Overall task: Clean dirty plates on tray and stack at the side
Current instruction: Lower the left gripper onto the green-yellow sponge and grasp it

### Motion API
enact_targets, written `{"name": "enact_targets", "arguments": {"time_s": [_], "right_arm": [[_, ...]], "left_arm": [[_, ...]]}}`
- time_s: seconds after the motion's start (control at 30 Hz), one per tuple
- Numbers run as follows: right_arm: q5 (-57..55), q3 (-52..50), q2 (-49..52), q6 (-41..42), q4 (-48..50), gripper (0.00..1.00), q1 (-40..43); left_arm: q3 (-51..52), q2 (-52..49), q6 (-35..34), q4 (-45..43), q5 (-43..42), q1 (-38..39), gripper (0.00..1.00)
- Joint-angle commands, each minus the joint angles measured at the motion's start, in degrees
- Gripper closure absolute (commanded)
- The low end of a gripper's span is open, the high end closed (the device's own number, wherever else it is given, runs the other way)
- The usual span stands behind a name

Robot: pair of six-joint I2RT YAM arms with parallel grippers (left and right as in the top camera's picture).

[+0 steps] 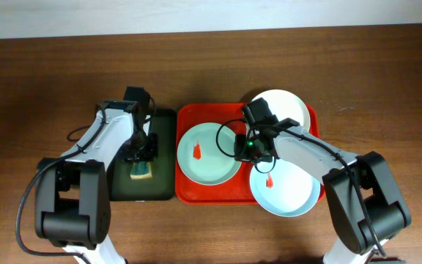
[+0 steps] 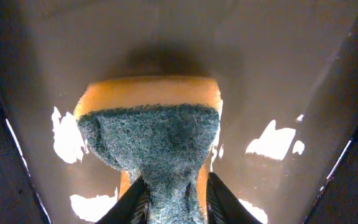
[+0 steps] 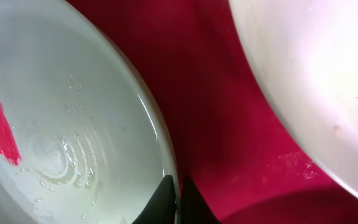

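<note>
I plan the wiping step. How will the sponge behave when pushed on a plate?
The sponge looks soft, so it will probably squash. Its rough green face should drag, not slide.

We see a brown wooden worktop with a narrow dark green tray lying on it. The tray's glossy floor catches patches of light. Inside it sits a yellow sponge with a green scouring face, narrower at one end.
</note>
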State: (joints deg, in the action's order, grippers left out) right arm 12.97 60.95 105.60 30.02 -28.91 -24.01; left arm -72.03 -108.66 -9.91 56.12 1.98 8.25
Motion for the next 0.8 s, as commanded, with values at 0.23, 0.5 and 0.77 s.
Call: {"name": "enact_targets", "arguments": {"time_s": [0.23,0.5,0.77], "right_arm": [[0.1,0.9,0.5,0.3,-0.2,0.92,-0.3],[0.1,0.9,0.5,0.3,-0.7,0.92,-0.3],[0.1,0.9,0.5,0.3,-0.7,0.92,-0.3]], "left_arm": [[-2.1,-0.4,0.2,3.8,0.2,-1.3,0.67],[-1.5,-0.4,2.3,4.0,-3.8,-1.7,0.67],[-1.4,-0.4,2.3,3.5,-5.6,-4.9,0.67]]}}
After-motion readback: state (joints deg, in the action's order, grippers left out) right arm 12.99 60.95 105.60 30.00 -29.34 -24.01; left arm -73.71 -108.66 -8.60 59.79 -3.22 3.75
